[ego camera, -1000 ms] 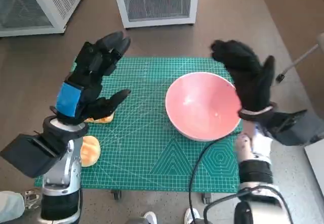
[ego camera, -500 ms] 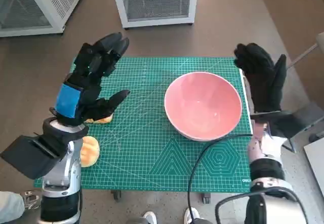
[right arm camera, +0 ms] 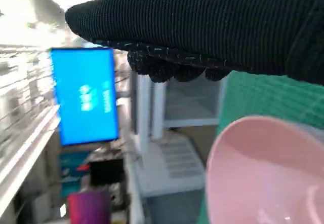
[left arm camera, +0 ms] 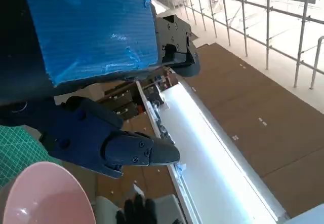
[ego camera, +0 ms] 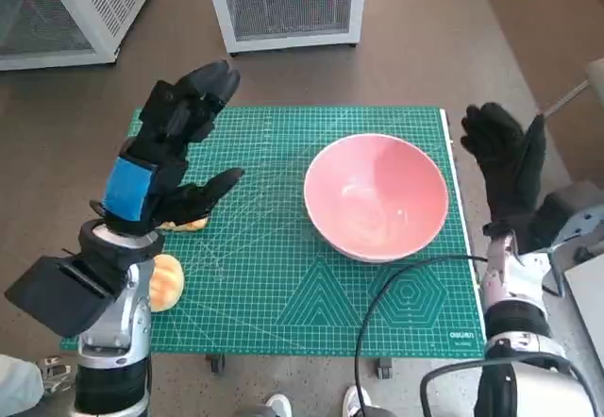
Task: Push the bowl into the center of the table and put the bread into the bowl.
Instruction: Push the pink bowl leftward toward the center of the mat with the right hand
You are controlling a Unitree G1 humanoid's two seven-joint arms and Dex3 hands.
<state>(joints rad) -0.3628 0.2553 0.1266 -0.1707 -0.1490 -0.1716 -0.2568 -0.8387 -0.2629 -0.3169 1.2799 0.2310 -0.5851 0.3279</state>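
Bowl (ego camera: 376, 195), pink and empty, is seen on the green mat (ego camera: 283, 285) toward the table's right edge, short of the middle, so a leftward push is judged to be needed. The right hand (ego camera: 505, 158) is raised just beyond that right edge, fingers spread and nothing held; it lies beside the bowl's outer side, apart from the rim, and is clearly the nearer hand. The left hand (ego camera: 170, 148) is held open above the mat's left part, empty. Two pieces of bread (ego camera: 165, 280) lie near the left edge, one partly hidden beneath that hand, well apart from the bowl.
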